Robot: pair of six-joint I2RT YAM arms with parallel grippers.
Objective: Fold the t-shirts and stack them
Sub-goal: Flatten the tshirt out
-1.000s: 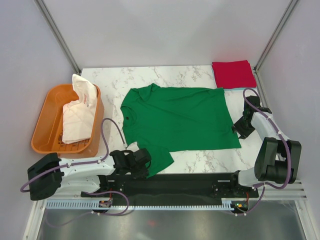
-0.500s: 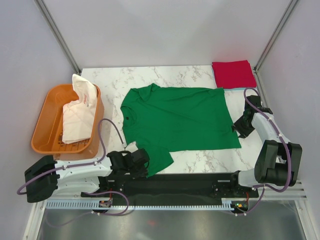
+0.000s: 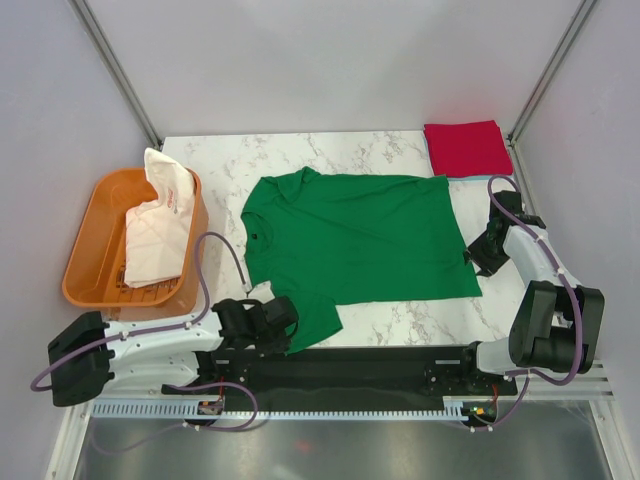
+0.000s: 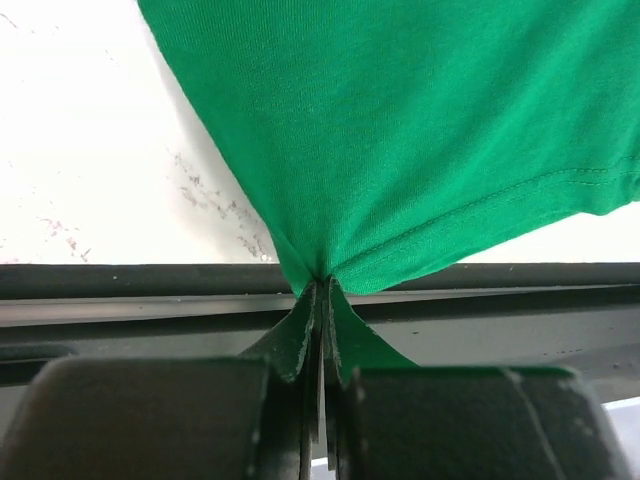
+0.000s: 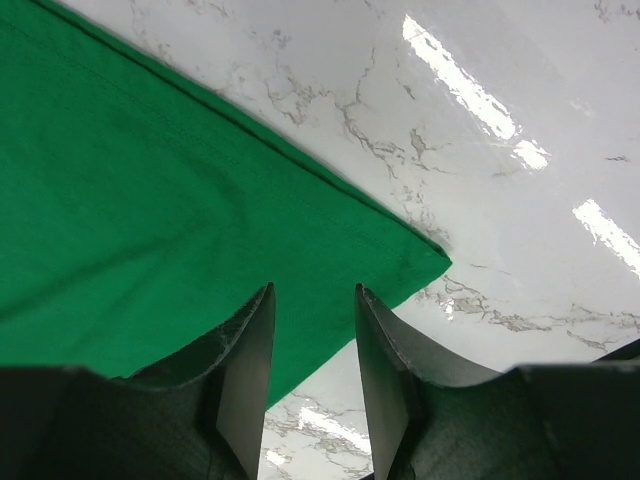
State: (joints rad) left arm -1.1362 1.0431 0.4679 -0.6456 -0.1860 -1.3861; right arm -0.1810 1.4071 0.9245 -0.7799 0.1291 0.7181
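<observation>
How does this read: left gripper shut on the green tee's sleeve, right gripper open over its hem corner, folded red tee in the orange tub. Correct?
Not quite: the folded red tee lies on the table's far right corner, not in the orange tub, which holds the white tee. The top external view shows it. The rest stands.

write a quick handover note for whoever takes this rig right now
Left claw: shut on the near sleeve of the green tee.
Right claw: open, over the green tee's near right hem corner, not gripping.
Green tee lies spread flat, unfolded. Red tee sits folded at the far right corner of the table. White tee is heaped in the tub.
Done: red tee folded.
Left: fold green, then white, and stack.
</observation>
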